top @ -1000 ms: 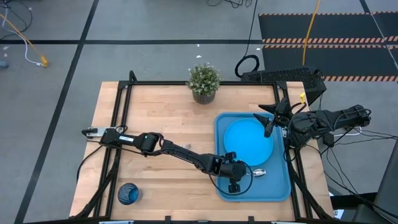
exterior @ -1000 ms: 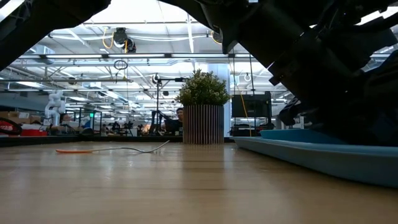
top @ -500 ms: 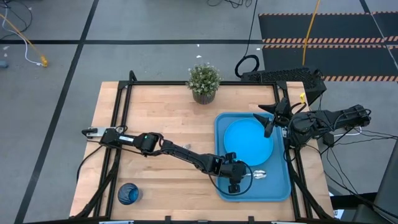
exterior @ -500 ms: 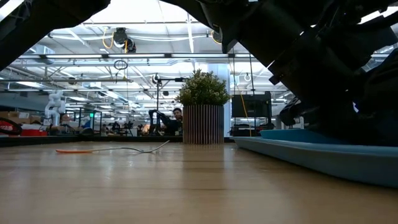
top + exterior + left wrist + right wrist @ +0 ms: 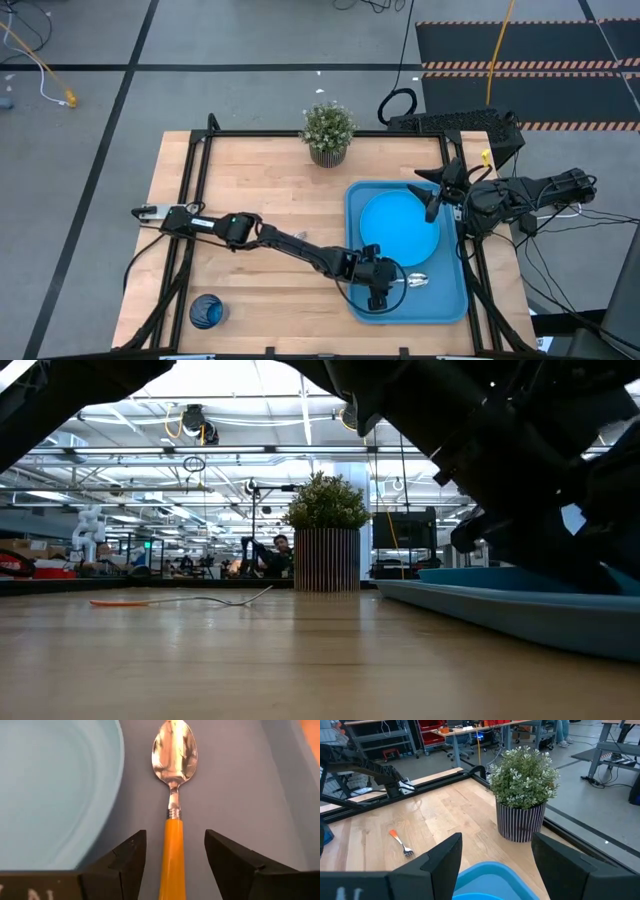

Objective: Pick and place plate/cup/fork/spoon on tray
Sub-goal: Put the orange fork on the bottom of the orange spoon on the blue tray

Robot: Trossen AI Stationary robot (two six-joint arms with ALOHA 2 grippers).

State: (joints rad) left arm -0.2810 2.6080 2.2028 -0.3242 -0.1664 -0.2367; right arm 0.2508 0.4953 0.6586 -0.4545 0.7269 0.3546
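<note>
- My left tool [image 5: 172, 857] is spread open over the spoon [image 5: 173, 795], gripping nothing; it was narrower a second ago.
- The spoon lies on the tray [image 5: 452, 300] floor between plate [image 5: 400, 226] rim and tray rim.
- My right tool [image 5: 436, 190] gapes empty over the tray's far edge.

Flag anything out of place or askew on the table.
Nothing looks spilled or damaged. The spoon lies flat on the tray beside the plate. The cup and fork sit on the bare table, not yet on the tray.

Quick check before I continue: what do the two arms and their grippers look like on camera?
Both arms are black and jointed, with cables trailing at their bases. The left gripper and the right gripper each have two matte black wedge-shaped fingers. Faint pale lettering shows on the left wrist housing.
</note>
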